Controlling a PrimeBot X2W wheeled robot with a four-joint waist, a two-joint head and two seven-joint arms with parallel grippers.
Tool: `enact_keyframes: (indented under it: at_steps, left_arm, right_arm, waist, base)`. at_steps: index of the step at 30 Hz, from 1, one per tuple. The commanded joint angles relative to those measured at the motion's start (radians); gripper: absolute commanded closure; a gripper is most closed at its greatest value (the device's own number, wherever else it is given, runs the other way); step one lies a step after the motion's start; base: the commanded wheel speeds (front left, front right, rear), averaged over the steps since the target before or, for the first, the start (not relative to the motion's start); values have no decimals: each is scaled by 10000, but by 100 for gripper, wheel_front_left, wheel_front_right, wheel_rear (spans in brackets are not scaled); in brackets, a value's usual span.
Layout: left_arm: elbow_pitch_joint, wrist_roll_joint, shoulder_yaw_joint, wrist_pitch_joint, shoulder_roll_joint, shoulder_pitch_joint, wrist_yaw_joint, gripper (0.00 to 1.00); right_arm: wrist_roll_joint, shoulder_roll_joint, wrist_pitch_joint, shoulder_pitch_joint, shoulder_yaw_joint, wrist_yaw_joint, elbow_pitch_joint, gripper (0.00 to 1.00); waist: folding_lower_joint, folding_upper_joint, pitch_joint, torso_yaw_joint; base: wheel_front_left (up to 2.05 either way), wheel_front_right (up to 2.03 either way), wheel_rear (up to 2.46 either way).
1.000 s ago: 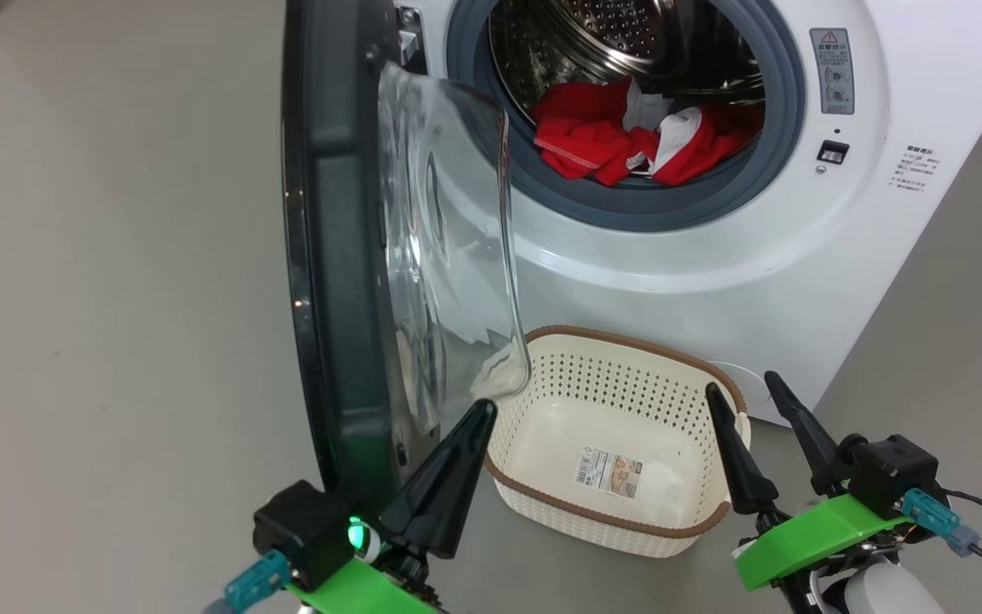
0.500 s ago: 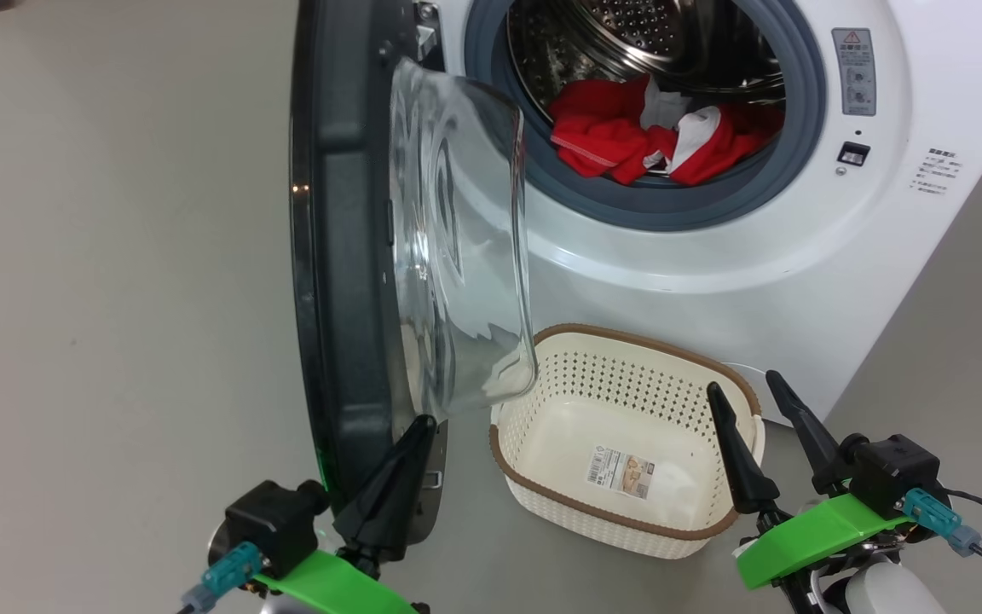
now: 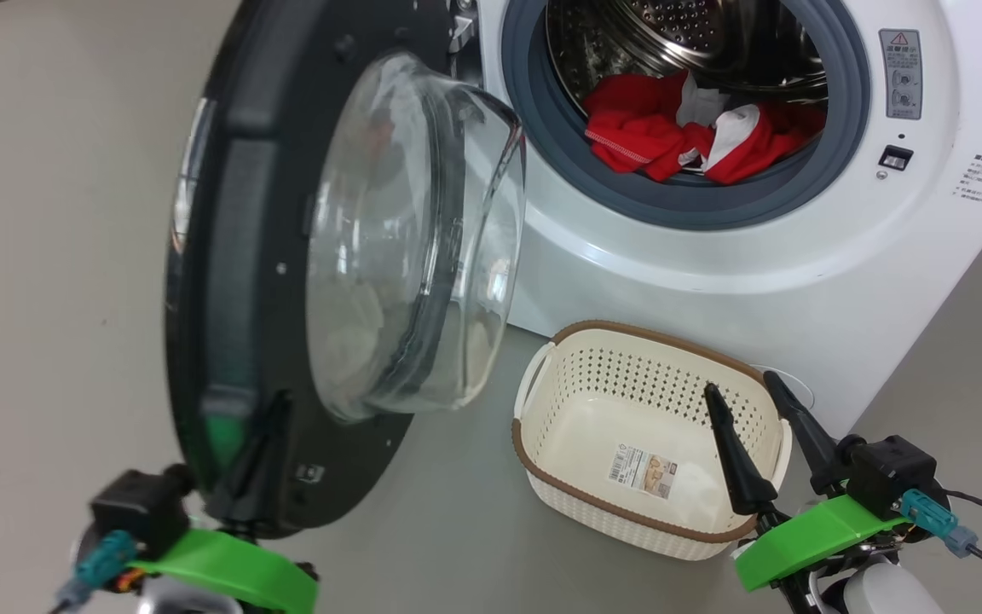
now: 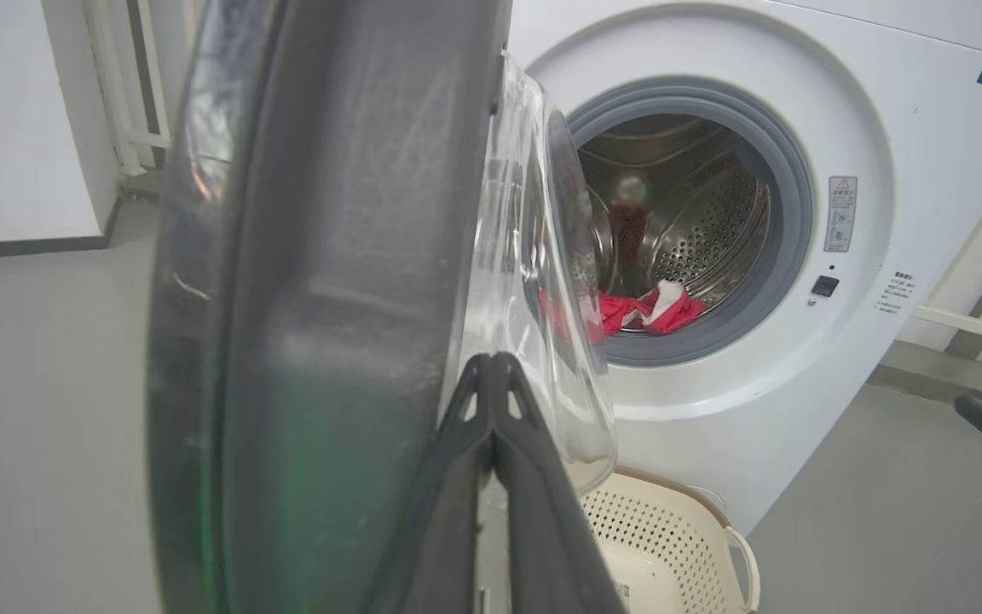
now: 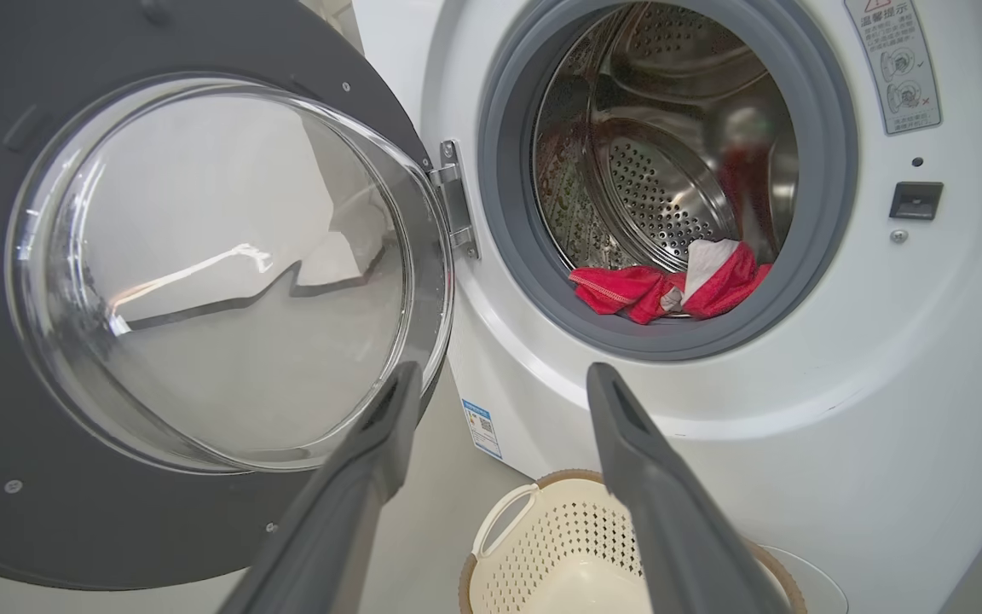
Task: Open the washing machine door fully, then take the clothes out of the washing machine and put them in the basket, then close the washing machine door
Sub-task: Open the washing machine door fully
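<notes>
The left pincer (image 4: 491, 367), fingers pressed together on nothing, sits at the lower inner rim of the open door (image 3: 235, 256). The right pincer (image 3: 742, 384) stands apart by the basket (image 3: 627, 329). The clothes (image 3: 678, 136) lie in the washing machine (image 3: 713, 256), well beyond both.

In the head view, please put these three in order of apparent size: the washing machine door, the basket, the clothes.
1. washing machine door, though it is also nearest the camera
2. basket
3. clothes, farthest away
</notes>
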Motion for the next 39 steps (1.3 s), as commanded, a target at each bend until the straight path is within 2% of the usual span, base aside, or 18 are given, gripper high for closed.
enact_keyframes:
  at_steps: [1, 8, 23, 32, 39]
  left_arm:
    - [-204, -66, 581, -123, 336, -230, 188, 100]
    - [47, -497, 1583, -197, 962, -154, 388, 100]
    - [1771, -1047, 2865, -677, 2069, -1098, 254, 100]
    - [3002, -1035, 3256, -1120, 2332, -2051, 301, 100]
    - [4037, -1039, 3450, -1296, 2429, -2790, -17, 100]
  right_arm:
    - [-180, 22, -65, -145, 259, 77, -246, 0]
    - [-304, 22, -65, -418, 301, 77, -200, 0]
    - [-701, -17, -65, -665, 321, 77, -187, 0]
    - [-822, -243, -65, -834, 231, 77, -245, 0]
    - [-895, -312, -65, -924, 246, 77, -241, 0]
  waist:
    - [0, -1, 15, 8]
    - [0, -1, 313, -149]
    - [0, -1, 969, -577]
    - [0, -1, 1415, -611]
    - [0, -1, 1557, -571]
  base:
    - [0, 0, 0]
    - [0, 0, 0]
    - [0, 0, 0]
    - [0, 0, 0]
    - [0, 0, 0]
